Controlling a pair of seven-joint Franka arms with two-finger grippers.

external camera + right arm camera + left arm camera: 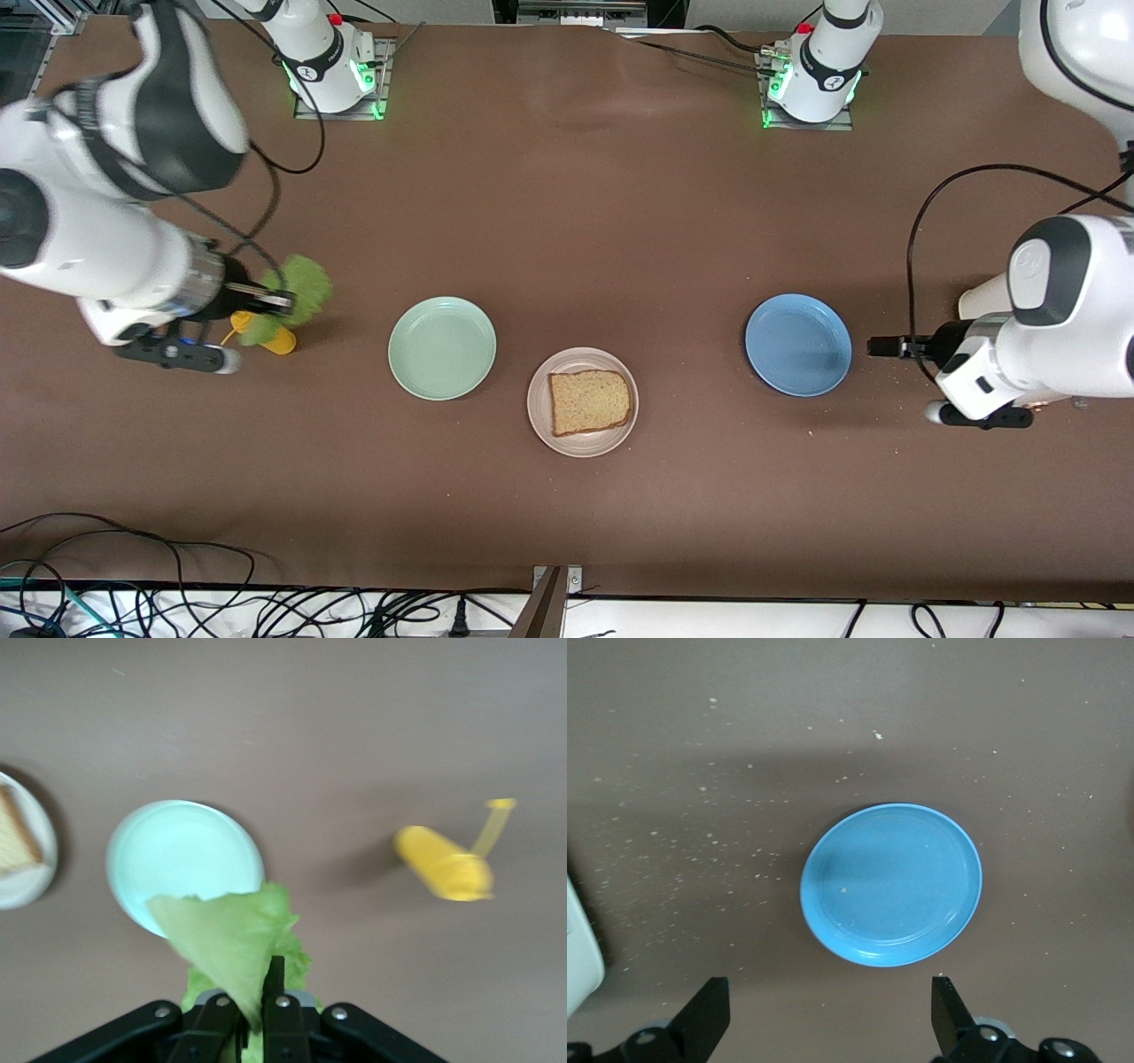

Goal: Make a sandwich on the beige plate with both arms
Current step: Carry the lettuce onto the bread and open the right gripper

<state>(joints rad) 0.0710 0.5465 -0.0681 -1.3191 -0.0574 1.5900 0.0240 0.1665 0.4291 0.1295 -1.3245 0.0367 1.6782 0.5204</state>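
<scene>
The beige plate (pixel 582 401) carries one bread slice (pixel 590 401) and sits on the worktop (pixel 567 221) between the mint-green plate (pixel 442 347) and blue plate (pixel 798 345). The right pincer (pixel 282 299), clenched on a lettuce leaf (pixel 306 288), hangs over a yellow object (pixel 275 338) toward the right arm's end from the beige plate. The left pincer (pixel 831 1014) waits released just beside the blue plate

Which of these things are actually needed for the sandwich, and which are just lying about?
Part of the job:
- beige plate
- bread slice lying on it
- lettuce leaf, gripped by the right hand above the table
- left hand, open, over the table beside the blue plate

Just lying about:
- mint-green plate
- blue plate
- yellow object on the table
</scene>
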